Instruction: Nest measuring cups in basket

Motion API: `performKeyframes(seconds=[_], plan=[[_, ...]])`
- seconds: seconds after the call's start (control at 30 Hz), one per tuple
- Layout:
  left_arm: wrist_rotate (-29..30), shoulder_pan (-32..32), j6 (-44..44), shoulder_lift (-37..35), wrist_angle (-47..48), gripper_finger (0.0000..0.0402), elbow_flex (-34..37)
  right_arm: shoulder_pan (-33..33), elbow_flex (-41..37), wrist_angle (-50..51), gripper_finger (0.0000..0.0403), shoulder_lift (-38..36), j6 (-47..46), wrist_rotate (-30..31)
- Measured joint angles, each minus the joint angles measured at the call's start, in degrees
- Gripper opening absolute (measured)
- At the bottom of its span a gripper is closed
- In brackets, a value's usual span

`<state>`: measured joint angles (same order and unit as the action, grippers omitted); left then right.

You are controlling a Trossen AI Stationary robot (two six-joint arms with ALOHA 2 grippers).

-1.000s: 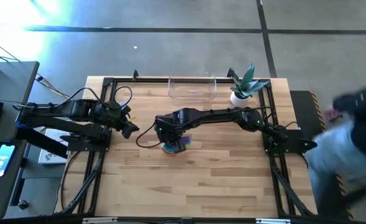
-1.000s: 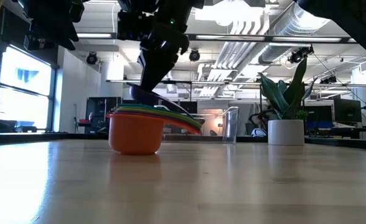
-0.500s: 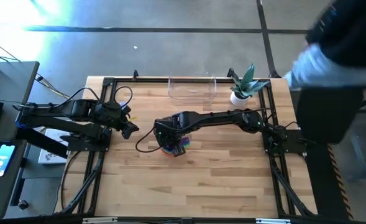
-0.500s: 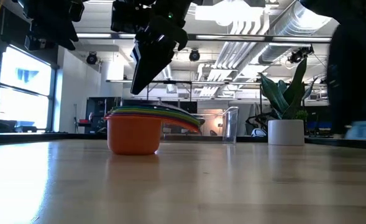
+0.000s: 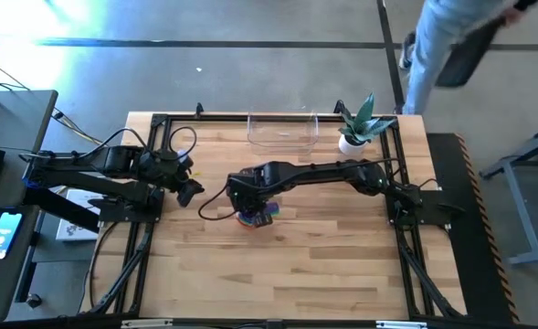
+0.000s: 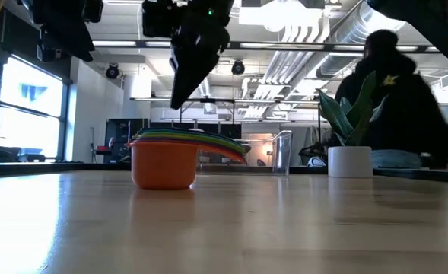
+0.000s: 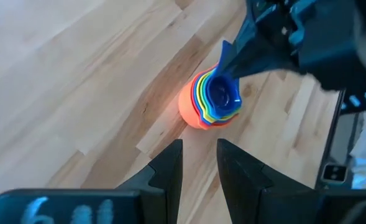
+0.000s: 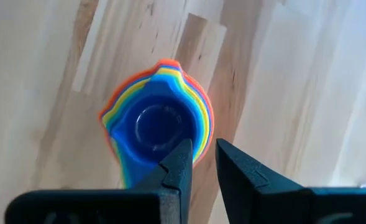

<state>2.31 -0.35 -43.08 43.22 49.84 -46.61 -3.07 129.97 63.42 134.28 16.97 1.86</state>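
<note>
1. The measuring cups [image 5: 256, 216] stood nested in one stack on the bare wooden table [image 5: 323, 265], near its middle, and not in the basket.
2. In the low view the stack [image 6: 166, 160] showed an orange cup at the bottom, sitting on the wood, with thin coloured rims layered above it and handles reaching toward the plant side.
3. In the right wrist view a blue cup [image 8: 151, 127] sat innermost, ringed by green, yellow, orange and red edges.
4. The right gripper [image 5: 248, 203] hung directly above the stack, its arm stretched across the table from the right side.
5. In the low view the right gripper [image 6: 182, 95] pointed down at the cups with a clear gap between its tips and the top rim, so it touched nothing.
6. Its fingers [image 8: 181, 163] stood slightly parted, with only a narrow gap between them, and they held no cup.
7. The left gripper [image 5: 189, 189] waited near the table's left edge, well apart from the stack.
8. Its fingers [image 7: 168, 169] were parted with a small gap and empty, aimed toward the cups [image 7: 212, 99] farther off.
9. The basket [image 5: 282, 130], clear and rectangular, stood at the far edge of the table, with nothing visible inside it.
10. A white pot with a green plant [image 5: 355, 126] stood just beside the basket, toward the right.
11. A person [image 5: 442, 50] in dark clothing was on the floor beyond the table's far right corner.
</note>
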Motion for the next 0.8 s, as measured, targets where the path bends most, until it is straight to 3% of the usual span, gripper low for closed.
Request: performKeyframes(seconds=[0.17, 0.43, 0.8], plan=[[0.3, -1.2, 4.3, -0.5, 0.3, 0.0090, 0.0, 0.0, 5.1, 4.9, 0.0064, -0.1, -7.1, 0.1], [7.8, -5.4, 5.9, -3.2, 2.0, 0.0090, 0.6, 0.0, 4.8, 7.4, 0.0064, -1.8, -12.2, 0.1], [12.1, -9.5, 8.0, -17.5, -4.8, 0.0090, 12.3, -1.3, 4.6, 8.0, 0.0064, -1.7, -20.9, 2.2]])
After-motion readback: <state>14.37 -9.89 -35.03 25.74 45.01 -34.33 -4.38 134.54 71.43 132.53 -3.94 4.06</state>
